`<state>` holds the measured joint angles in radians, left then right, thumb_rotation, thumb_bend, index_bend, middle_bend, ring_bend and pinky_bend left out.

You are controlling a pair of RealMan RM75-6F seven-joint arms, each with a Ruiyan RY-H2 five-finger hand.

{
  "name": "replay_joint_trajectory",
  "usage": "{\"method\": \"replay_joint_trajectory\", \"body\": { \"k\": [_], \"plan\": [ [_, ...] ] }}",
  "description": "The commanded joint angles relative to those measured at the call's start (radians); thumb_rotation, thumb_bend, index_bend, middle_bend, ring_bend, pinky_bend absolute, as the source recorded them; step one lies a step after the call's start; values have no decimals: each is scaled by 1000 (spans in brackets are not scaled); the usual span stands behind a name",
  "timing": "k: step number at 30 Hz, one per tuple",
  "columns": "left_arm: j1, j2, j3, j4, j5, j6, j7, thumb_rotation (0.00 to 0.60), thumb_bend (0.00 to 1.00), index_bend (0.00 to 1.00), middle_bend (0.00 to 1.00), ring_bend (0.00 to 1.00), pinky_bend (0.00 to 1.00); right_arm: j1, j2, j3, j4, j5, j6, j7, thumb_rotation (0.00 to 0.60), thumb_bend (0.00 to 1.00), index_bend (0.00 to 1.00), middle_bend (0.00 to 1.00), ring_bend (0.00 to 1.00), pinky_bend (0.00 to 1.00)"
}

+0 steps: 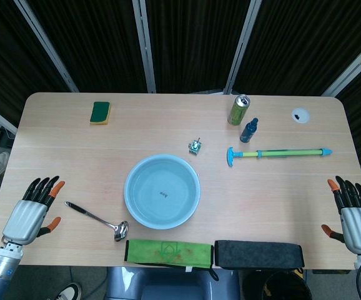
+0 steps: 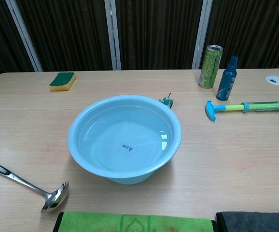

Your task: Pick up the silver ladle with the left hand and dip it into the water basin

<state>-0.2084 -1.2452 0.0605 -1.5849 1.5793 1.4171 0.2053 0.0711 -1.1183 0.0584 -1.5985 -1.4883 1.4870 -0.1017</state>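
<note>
Left hand (image 1: 34, 209) hovers over the near left edge of the light wooden table (image 1: 74, 144). Its dark fingers with orange tips are spread apart and it holds nothing. Right hand (image 1: 355, 215) hovers at the far right edge, fingers also spread, holding nothing.

The silver ladle with a long thin handle (image 1: 98, 220) lies flat on the table, just to the right of the left hand and not touching it. Its handle tip points toward that hand, and its bowl sits near the round pale blue water basin (image 1: 162, 190), close to the folded green cloth (image 1: 169, 252) at the front edge. The basin stands in the middle of the table with clear water in it.

A few things could go wrong. The handle is thin and lies flat, so the fingers may slide off it or push it away. If the hand grabs near the tip, the heavy bowl end may droop and swing. If the ladle comes in too low, it could bump the basin rim, push the basin, and spill water.

Some things are hard to see. The chest view shows no hands at all. Both arms are cut off at the bottom of the head view. A small green thing (image 1: 195, 147) stands behind the basin; it may be a little toy or clip, but I cannot tell.
</note>
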Motion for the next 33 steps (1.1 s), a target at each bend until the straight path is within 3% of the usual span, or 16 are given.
{"method": "replay_joint_trajectory", "body": {
  "k": [1, 5, 17, 33],
  "plan": [
    [-1, -2, -1, 1, -1, -9, 2, 600, 272, 37, 0, 0, 0, 0, 0, 0, 0, -1, 0, 0, 600, 0, 36, 0, 0, 0],
    [-8, -8, -3, 5, -3, -30, -3, 600, 274, 51, 0, 0, 0, -1, 0, -3, -3, -10, 2, 2, 600, 0, 36, 0, 0, 0],
    [-38, -11, 8, -15, -13, -120, 44, 600, 243, 269, 0, 0, 0, 17, -7, -1, -3, -1, -34, -13, 600, 0, 45, 0, 0, 0],
    [-90, -164, 0, 187, -38, -239, 42, 600, 234, 498, 0, 0, 0, 13, 2, 9, -2, 17, -30, 7, 600, 0, 53, 0, 0, 0]
  ]
}}
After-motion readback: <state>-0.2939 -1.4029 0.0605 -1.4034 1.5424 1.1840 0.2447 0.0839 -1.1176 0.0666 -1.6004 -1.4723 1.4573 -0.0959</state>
